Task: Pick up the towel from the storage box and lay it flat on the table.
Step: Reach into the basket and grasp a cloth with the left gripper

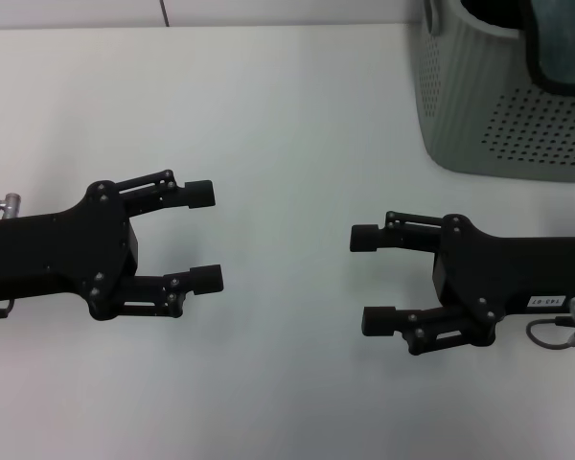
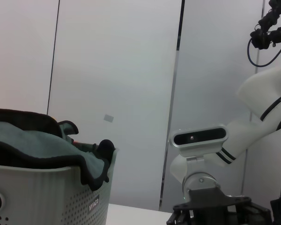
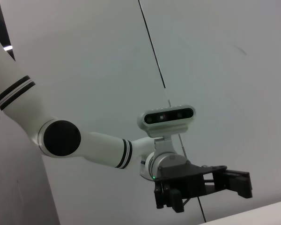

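Two open pincers, left pincer (image 1: 207, 236), right pincer (image 1: 371, 279), one towel (image 1: 559, 43), one storage box (image 1: 508, 120)

**White panelled walls behind a plain white worktop**

The worktop (image 1: 268, 125) is smooth, white and evenly lit, with soft shadows on it. Behind it stands a wall (image 2: 117, 84) of pale, flat panels, split by thin dark vertical seams (image 2: 179, 47). One panel bears a small grey rectangular mark (image 2: 108, 118). In the right wrist view the wall (image 3: 215, 61) looks light grey, with one narrow dark seam (image 3: 154, 51) running down it.
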`<state>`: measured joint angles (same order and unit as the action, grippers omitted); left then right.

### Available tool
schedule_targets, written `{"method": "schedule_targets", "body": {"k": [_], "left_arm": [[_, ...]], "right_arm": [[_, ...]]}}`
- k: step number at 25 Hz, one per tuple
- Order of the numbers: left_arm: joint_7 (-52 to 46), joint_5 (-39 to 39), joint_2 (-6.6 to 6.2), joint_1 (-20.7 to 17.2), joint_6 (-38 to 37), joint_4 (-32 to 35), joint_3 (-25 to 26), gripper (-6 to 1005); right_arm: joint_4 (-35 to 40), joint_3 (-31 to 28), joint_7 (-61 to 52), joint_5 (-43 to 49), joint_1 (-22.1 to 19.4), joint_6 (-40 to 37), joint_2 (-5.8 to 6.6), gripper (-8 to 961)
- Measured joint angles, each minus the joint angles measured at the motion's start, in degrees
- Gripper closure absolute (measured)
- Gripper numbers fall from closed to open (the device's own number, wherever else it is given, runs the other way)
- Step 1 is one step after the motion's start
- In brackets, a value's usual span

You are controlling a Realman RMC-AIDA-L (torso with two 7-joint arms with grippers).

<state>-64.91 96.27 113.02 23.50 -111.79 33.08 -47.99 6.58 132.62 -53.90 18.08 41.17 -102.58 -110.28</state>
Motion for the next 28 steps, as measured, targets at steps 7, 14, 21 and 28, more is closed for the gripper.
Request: {"method": "schedule_targets", "body": {"k": [7,14,21,28], "left_arm": [[-0.1,0.0,0.00,0.0,-0.8,0.0,0.0,140],[-0.3,0.0,0.00,0.1,-0.8,0.0,0.0,141],[-0.3,0.0,0.08,-0.1,-0.9,0.1,0.0,142],[-2.3,-7.0,2.22,0.2,-0.5,4.2,0.6,142]], "right_arm": [[0.0,-0.1,1.0,-0.4,-0.6,0.0,-0.35,87],[0.2,-0.1,1.0,-0.7,-0.6,0.0,-0.32,89],[0.2,-0.7,1.0,-0.8,-0.6,0.1,-0.45,90],[-0.3,-5.6,3.0,-0.8,-3.2,2.7,-0.62,91]]}}
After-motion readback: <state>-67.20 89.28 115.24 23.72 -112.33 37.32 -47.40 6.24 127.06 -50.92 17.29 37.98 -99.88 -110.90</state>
